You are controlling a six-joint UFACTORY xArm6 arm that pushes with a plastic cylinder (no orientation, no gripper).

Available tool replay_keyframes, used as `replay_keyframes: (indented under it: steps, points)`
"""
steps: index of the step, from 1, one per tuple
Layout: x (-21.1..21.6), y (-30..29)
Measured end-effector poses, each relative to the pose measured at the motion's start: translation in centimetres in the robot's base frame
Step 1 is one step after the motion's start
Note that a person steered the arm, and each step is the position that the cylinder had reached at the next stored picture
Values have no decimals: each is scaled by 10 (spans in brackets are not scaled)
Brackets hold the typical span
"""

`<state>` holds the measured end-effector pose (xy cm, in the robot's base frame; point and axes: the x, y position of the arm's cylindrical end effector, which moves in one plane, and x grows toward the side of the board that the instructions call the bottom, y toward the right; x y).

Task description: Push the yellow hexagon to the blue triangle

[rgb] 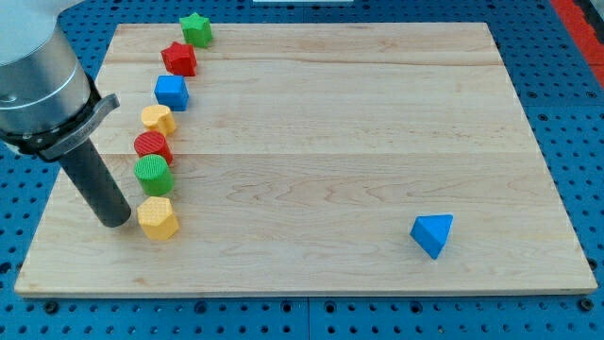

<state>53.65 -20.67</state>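
Note:
The yellow hexagon (158, 218) lies near the board's lower left. The blue triangle (432, 234) lies at the lower right, far from it. My tip (115, 222) rests on the board just left of the yellow hexagon, touching or almost touching its left side. The rod rises up and to the left from there.
A column of blocks runs up the left side above the hexagon: a green cylinder (152, 175), a red cylinder (152, 147), a small yellow block (159, 119), a blue cube (172, 92), a red block (178, 59) and a green star (196, 28). The wooden board (330, 142) lies on a blue perforated table.

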Motion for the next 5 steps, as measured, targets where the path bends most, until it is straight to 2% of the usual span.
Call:
replay_keyframes:
  steps: [1, 5]
  points:
    - [7, 9]
    - [-3, 129]
